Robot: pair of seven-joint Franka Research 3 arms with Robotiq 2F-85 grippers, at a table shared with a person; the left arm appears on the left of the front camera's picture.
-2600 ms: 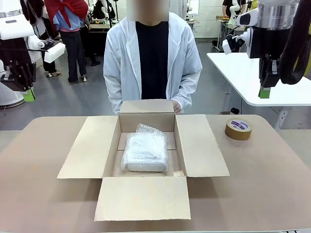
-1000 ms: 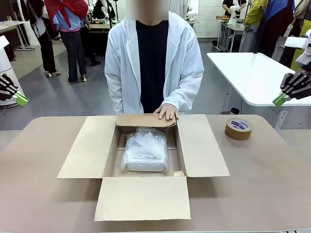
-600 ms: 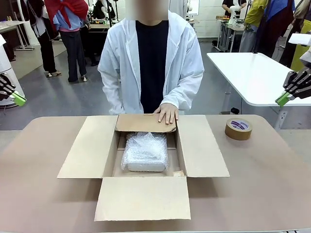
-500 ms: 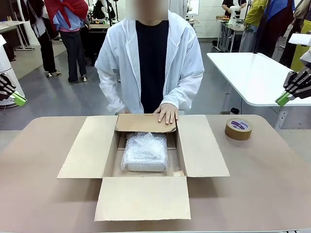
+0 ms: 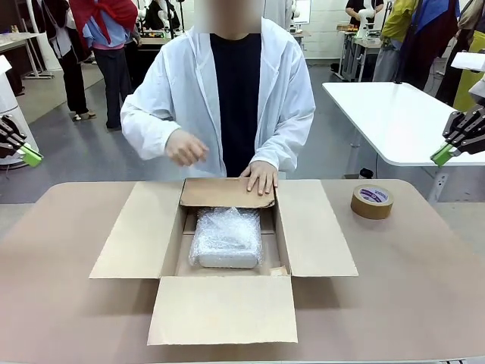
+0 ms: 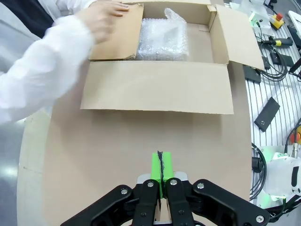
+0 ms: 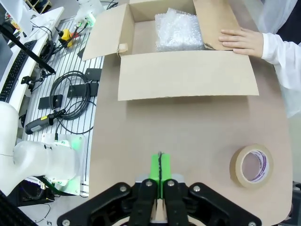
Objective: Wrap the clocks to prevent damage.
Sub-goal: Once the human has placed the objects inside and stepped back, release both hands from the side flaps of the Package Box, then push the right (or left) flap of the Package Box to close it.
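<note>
We see the clocks (image 5: 225,237), a whitish pillow-like bundle in clear bubble wrap, lying flat on the floor of the open brown cardboard box (image 5: 318,227), about midway between its side walls, with the far end just under the far flap (image 5: 223,192). The box sits in the middle of the tan surface (image 5: 424,288), its left, right and near flaps spread out flat. A person in a white coat (image 5: 284,98) at the far side presses one hand (image 5: 261,177) on the far flap, which is folded inward over the opening; the other hand (image 5: 184,146) hangs in the air above the far edge of the surface, blurred and touching nothing. A round roll of brown tape (image 5: 371,202) lies flat on the surface near the right flap, not touching it. Our left jaws are closed with nothing between them, green pads (image 6: 155,167) pressed together, held high off the left side of the surface; our right jaws are likewise closed and empty, raised at the right side, above and beyond the tape
</note>
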